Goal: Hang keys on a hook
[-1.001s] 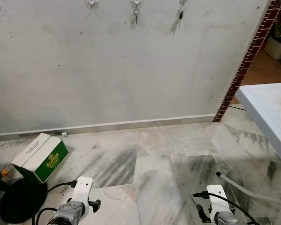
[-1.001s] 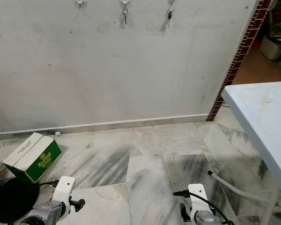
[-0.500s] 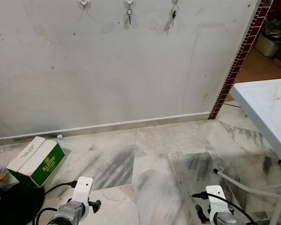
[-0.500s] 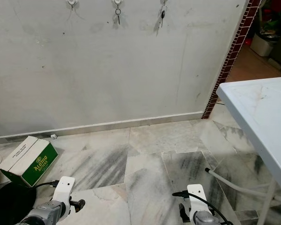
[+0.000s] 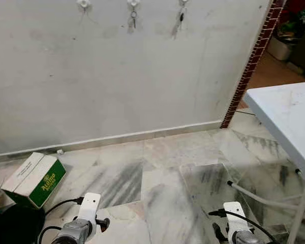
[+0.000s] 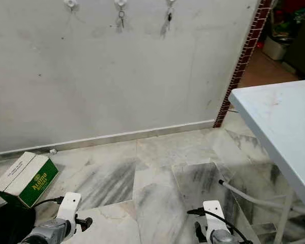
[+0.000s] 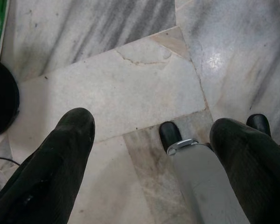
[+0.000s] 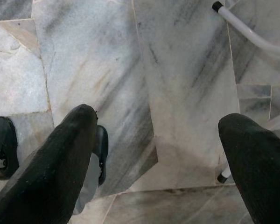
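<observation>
The left pincer (image 7: 151, 154) hangs low over the marble floor (image 5: 157, 173) with its fingers spread wide and nothing between them; the right pincer (image 8: 158, 154) is likewise wide and empty above the floor, near the foot of a white worktop leg (image 8: 252, 32). Neither pincer carries keys. Keys are visible on the wall (image 5: 117, 76) ahead: one bunch of keys (image 5: 133, 20) hangs from the middle hook (image 5: 132, 4), a second dark key (image 5: 181, 15) hangs from the right hook (image 5: 183, 2), and the left hook (image 5: 83, 4) is bare. Judgement: keys are light, rigid and metal, so they slip readily between smooth pads and swing freely on their ring; grip the ring or a flat blade squarely, leaving the ring opening exposed for the hook. To the robot's right stands the worktop (image 5: 290, 117); a green and white carton (image 5: 33, 179) lies on the floor at left.
</observation>
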Tool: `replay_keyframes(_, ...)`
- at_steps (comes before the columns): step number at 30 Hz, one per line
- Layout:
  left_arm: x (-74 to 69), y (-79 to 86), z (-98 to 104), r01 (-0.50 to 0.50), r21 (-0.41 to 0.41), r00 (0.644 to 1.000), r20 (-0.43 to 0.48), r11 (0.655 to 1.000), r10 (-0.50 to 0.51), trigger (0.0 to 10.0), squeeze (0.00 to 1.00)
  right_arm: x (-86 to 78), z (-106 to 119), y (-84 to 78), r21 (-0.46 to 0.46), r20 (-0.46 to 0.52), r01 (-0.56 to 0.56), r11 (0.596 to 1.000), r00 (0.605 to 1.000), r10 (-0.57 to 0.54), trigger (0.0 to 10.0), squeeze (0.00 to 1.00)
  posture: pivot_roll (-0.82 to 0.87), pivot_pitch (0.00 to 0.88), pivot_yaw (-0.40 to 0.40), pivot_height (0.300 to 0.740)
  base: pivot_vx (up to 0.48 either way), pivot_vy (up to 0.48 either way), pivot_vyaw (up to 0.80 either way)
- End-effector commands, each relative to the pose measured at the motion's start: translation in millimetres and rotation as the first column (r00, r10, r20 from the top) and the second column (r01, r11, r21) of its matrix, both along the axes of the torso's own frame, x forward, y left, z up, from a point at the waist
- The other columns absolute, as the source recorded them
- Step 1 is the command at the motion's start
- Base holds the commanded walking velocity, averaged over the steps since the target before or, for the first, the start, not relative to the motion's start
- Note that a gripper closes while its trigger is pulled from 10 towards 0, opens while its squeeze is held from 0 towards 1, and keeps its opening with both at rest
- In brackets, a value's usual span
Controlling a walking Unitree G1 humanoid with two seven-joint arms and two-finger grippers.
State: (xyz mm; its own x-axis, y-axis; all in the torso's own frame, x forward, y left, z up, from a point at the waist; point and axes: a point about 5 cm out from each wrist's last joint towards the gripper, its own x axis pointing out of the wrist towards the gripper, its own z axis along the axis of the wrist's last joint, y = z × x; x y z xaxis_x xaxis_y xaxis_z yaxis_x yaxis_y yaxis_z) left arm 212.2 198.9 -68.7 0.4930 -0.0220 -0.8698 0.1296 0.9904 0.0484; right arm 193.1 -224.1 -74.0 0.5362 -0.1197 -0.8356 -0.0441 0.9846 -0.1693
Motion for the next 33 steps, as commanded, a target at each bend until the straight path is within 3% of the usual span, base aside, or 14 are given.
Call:
replay_keyframes(1, 0.4, 2.7, 0.6, -0.004, 0.009, 1.000, -0.001, 1.000, 0.004, 10.0, 0.00, -1.8, -0.9, -0.2, 0.004, -0.007, -0.002, 1.000, 1.000, 0.002, 10.0, 0.00, -0.06, 0.000, 0.037, 0.740, 0.000, 0.000, -0.75)
replay_keyframes(4, 0.2, 2.6, 0.5, -0.004, 0.008, 1.000, -0.002, 1.000, 0.004, 10.0, 0.00, -3.5, -1.4, -1.6, 0.002, -0.008, -0.002, 1.000, 1.000, 0.002, 10.0, 0.00, -0.06, 0.000, 0.037, 0.740, 0.000, 0.082, -0.72)
replay_keyframes(33, 1.4, 2.6, 1.2, 0.007, 0.011, 1.000, -0.001, 1.000, -0.007, 10.0, 0.00, -2.2, -2.4, 6.2, 0.007, -0.003, -0.008, 1.000, 1.000, 0.008, 10.0, 0.00, -0.06, 0.000, 0.041, 0.740, 0.000, 0.346, 0.00)
